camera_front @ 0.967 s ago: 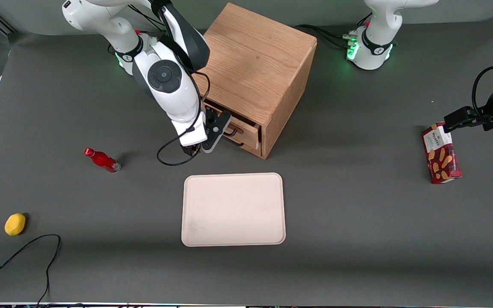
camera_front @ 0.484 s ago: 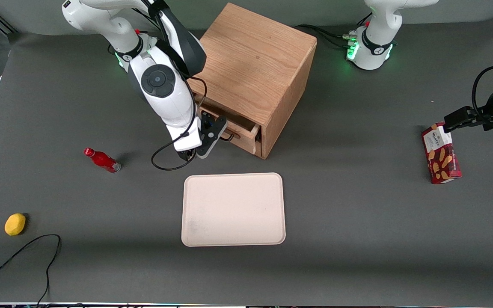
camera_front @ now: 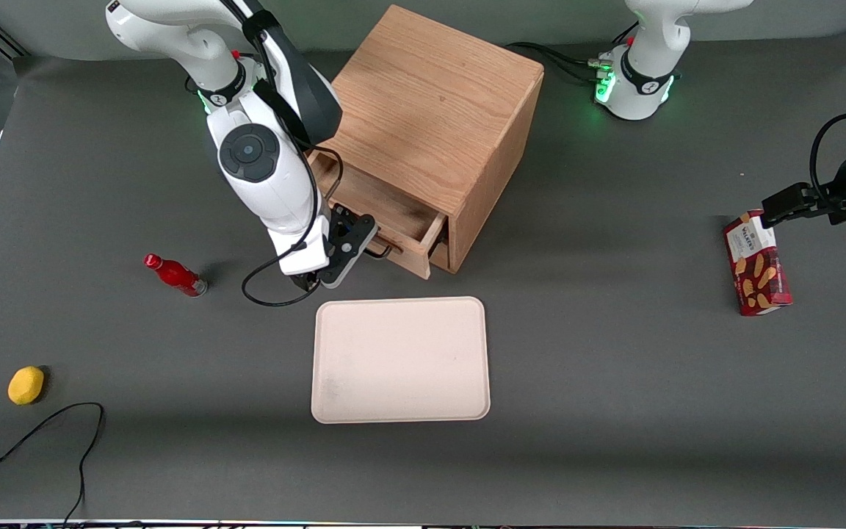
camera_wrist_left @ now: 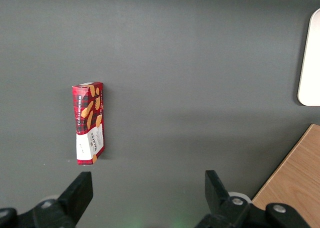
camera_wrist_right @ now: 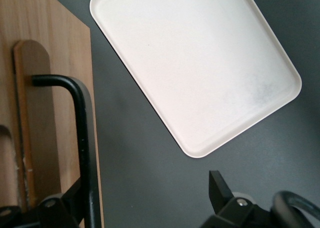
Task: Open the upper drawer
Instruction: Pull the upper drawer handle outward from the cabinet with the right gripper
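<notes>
The oak cube cabinet [camera_front: 434, 103] stands at the back middle of the table. Its upper drawer [camera_front: 386, 209] is pulled partly out, showing its bare wooden inside. My right gripper [camera_front: 362, 242] is in front of the drawer at its thin black bar handle [camera_front: 381, 251]. In the right wrist view the gripper [camera_wrist_right: 142, 200] is open, its fingers wide apart. The handle [camera_wrist_right: 82, 138] runs along the drawer front [camera_wrist_right: 47, 112], just inside one finger [camera_wrist_right: 62, 210]. Nothing is clamped.
A cream tray [camera_front: 401, 360] lies nearer the front camera than the cabinet and shows in the right wrist view [camera_wrist_right: 195, 62]. A red bottle [camera_front: 175, 274] and a yellow fruit [camera_front: 26, 385] lie toward the working arm's end. A red cookie box [camera_front: 756, 263] lies toward the parked arm's end.
The upper drawer has slid out of the cabinet toward the front camera. My gripper and wrist have moved the same way with the handle.
</notes>
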You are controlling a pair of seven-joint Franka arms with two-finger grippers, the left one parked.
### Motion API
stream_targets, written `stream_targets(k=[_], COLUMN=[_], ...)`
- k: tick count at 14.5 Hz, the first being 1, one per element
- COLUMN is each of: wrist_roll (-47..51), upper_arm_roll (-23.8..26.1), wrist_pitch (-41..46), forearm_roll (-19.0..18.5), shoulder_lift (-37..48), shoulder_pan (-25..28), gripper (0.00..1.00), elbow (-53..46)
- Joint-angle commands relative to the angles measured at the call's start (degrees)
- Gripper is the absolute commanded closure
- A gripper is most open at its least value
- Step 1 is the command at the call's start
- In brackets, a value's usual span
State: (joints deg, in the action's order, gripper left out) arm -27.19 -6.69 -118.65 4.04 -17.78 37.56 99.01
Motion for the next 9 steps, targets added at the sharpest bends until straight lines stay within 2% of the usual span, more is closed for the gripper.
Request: stream_targets(k=[1,9], wrist_roll=[-2.51,-5.49], upper_arm_roll=[-0.08,-0.16], wrist_pitch=[0.26,0.61], forearm_roll=[0.36,2.47], shoulder_lift=[-1.91,-2.70], shoulder_pan=[-1.17,-3.19], gripper=[0.00,0.00], elbow=[-2.41,-4.17])
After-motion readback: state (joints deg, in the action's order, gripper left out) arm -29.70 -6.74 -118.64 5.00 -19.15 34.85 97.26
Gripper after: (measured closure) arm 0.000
